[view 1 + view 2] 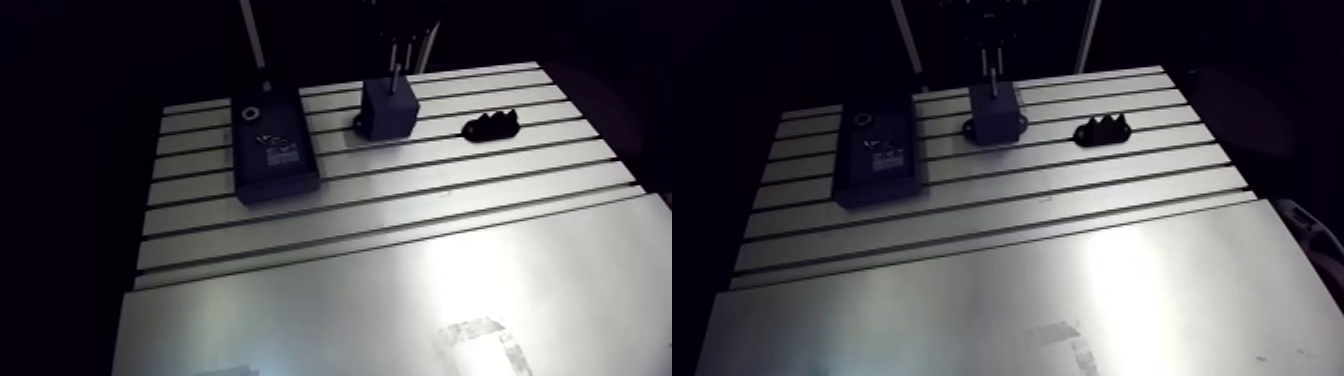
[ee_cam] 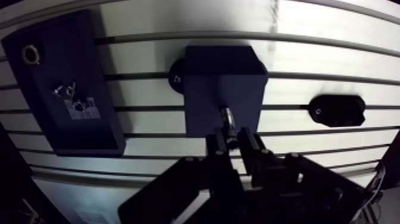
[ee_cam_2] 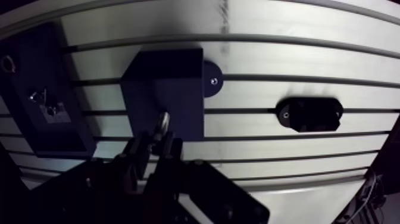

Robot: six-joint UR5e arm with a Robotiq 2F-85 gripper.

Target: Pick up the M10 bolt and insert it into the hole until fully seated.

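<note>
The gripper (image 2: 232,140) is open around the top of the M10 bolt (image 2: 227,118), which stands straight up and down in the hole. The bolt stands in the dark block (image 2: 223,71). I cannot tell if it is all the way in yet. A foot seems to pin the block to the tabletop (image 1: 400,250), so it stays put. In the arm view, a flat box (image 1: 272,150) at the block's 9 o'clock holds a ring and small shiny bits. A black notched holder (image 1: 490,126) sits at 3 o'clock.
</note>
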